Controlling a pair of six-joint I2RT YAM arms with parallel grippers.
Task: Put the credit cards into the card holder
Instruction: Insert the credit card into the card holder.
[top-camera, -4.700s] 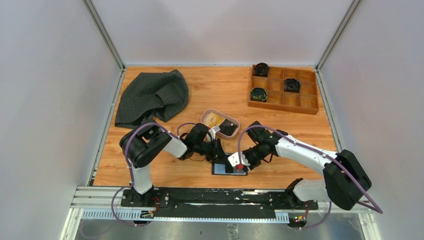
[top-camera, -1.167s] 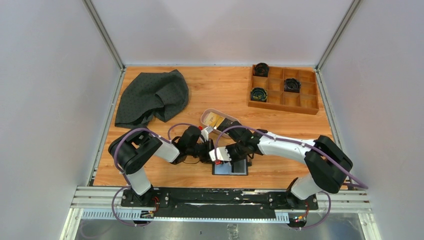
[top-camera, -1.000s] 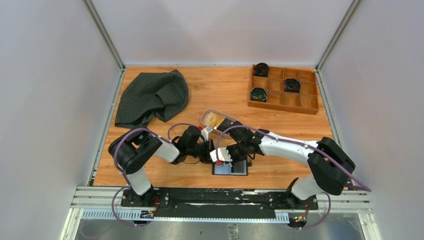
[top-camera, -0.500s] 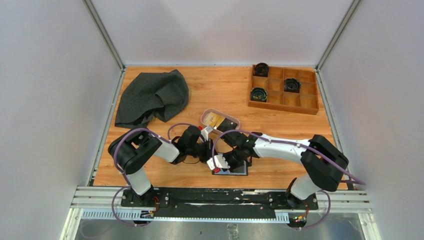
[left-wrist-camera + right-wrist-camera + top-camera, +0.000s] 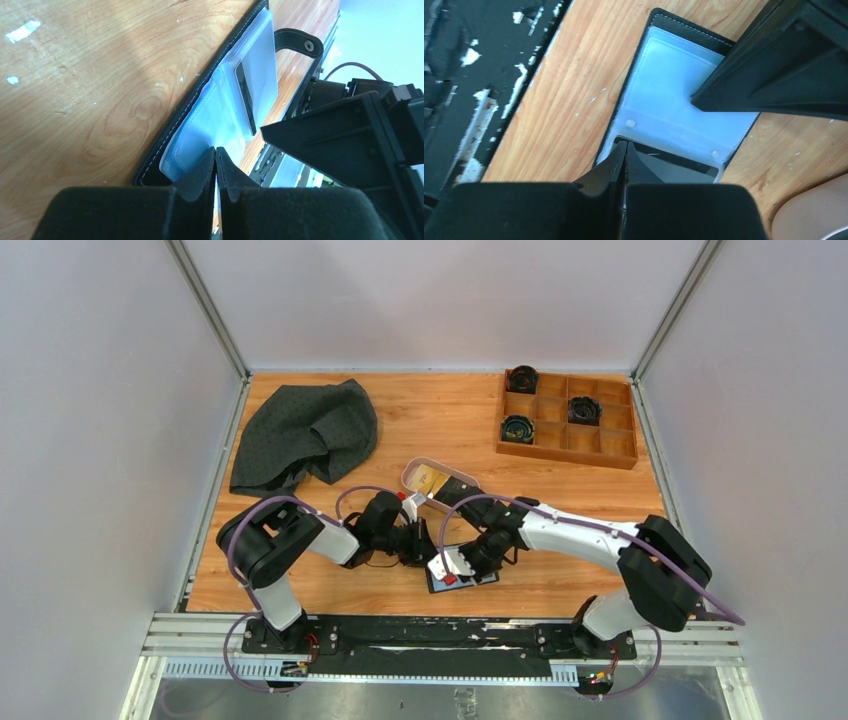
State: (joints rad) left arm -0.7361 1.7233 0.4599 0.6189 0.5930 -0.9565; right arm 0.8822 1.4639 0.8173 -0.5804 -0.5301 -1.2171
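Observation:
The black card holder (image 5: 484, 578) lies open near the table's front edge, its clear pockets up (image 5: 674, 85). My left gripper (image 5: 427, 543) is shut on the edge of a clear pocket (image 5: 200, 125), low over the table (image 5: 216, 149). My right gripper (image 5: 466, 562) is shut and empty. Its tips (image 5: 625, 144) touch the corner of a dark grey card (image 5: 674, 172) that lies flat, partly inside a pocket. That card also shows in the left wrist view (image 5: 247, 95). A gold card (image 5: 428, 480) and a black card (image 5: 457, 496) lie in the pinkish tray (image 5: 414, 469).
A dark grey cloth (image 5: 300, 435) is heaped at the back left. A wooden compartment box (image 5: 568, 440) with three black round things stands at the back right. The two arms cross closely over the holder; the left gripper's body (image 5: 784, 65) fills the right wrist view's upper right.
My right gripper has swung across the holder, first to its left end, then back right and nearer, onto the card. The holder has turned slightly. The left gripper has shifted a little to the left.

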